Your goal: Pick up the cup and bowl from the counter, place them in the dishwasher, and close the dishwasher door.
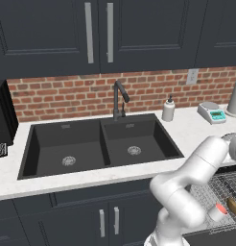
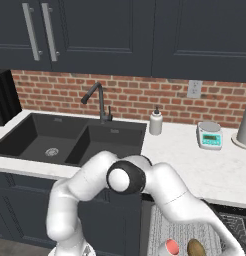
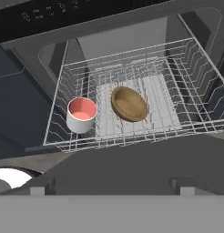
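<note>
Cup [image 3: 81, 113] and bowl [image 3: 128, 103] sit side by side, just apart, in the wire rack [image 3: 186, 77] of the open dishwasher [image 3: 54, 54], cup upright, bowl tilted. The gripper fingers are spread.

cup [image 3: 81, 114] & bowl [image 3: 128, 104] in rack [image 3: 186, 68], seemingly apart

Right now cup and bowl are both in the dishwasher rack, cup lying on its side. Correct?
Not quite. The cup stands upright, its red inside facing up, beside the bowl in the rack; the hand view shows it. Both are in the rack, as you said.
</note>
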You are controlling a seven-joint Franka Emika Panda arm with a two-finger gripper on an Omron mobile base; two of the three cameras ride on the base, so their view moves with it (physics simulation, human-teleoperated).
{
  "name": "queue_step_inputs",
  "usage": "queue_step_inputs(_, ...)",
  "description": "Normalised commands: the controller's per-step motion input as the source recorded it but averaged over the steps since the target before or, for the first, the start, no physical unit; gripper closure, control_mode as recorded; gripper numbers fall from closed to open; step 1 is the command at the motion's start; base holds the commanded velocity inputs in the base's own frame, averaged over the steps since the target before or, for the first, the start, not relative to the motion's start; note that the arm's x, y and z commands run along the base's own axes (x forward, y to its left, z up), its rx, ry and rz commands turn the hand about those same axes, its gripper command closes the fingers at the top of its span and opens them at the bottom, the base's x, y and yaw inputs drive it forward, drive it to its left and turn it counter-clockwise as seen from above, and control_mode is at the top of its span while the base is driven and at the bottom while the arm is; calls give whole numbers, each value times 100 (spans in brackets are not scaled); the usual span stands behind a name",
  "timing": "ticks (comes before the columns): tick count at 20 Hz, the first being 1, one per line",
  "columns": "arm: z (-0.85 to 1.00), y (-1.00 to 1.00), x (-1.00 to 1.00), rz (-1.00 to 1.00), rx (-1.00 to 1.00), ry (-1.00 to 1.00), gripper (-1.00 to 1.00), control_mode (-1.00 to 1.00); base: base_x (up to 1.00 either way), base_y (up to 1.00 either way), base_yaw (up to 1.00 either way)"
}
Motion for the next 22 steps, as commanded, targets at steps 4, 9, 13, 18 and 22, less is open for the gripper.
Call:
queue_step_inputs(4, -4, -12, -100, -1, 3, -55, -100, -100, 0, 0, 0)
queue_step_inputs(9, -38, -5, -100, -4, 4, -63, -100, -100, 0, 0, 0)
queue_step_inputs(13, -24, -12, -100, 0, 3, -71, -100, -100, 0, 0, 0)
queue_step_inputs(18, -26, -1, -96, 4, 0, -72, -100, -100, 0, 0, 0)
queue_step_inputs(22, -86, 0, -45, 13, 0, -41, -100, -100, 0, 0, 0)
